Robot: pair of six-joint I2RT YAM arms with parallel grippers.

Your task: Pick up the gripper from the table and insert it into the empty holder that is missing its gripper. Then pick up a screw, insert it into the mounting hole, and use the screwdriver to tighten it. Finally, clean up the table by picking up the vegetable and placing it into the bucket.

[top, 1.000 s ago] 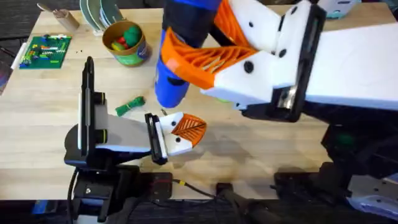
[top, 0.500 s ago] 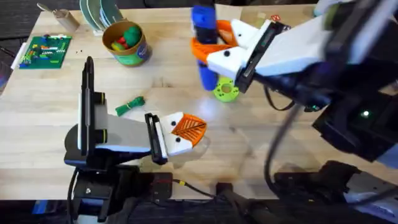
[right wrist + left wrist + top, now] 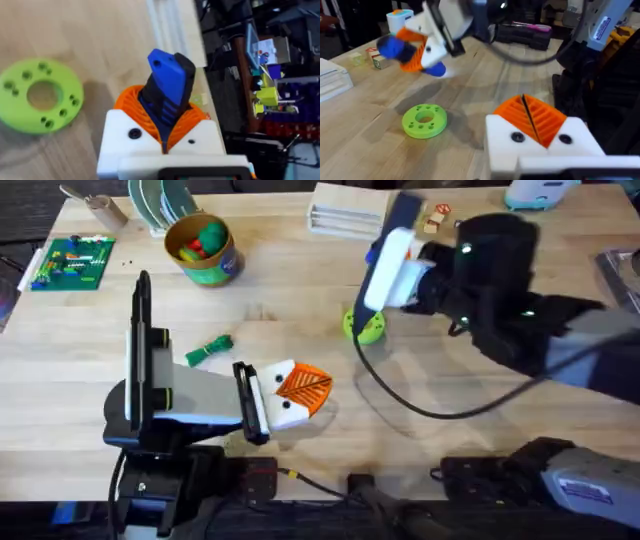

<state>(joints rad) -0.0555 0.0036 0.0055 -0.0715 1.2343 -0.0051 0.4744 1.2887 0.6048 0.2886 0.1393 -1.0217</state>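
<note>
Screwdriver (image 3: 167,87) clenched in my right fingers (image 3: 165,137), near the disc (image 3: 365,326); I'd descend slowly, tip vertical. Left fingers (image 3: 532,117) pressed together, empty.

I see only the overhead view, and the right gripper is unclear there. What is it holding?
Observer: In the right wrist view, the right gripper is shut on a blue and black screwdriver.
Operator: Does the tool touch the green disc?
Observer: No. The left wrist view shows it lifted off the table, apart from the green disc.
Operator: And the left gripper?
Observer: The left gripper is shut, with nothing in it.
</note>
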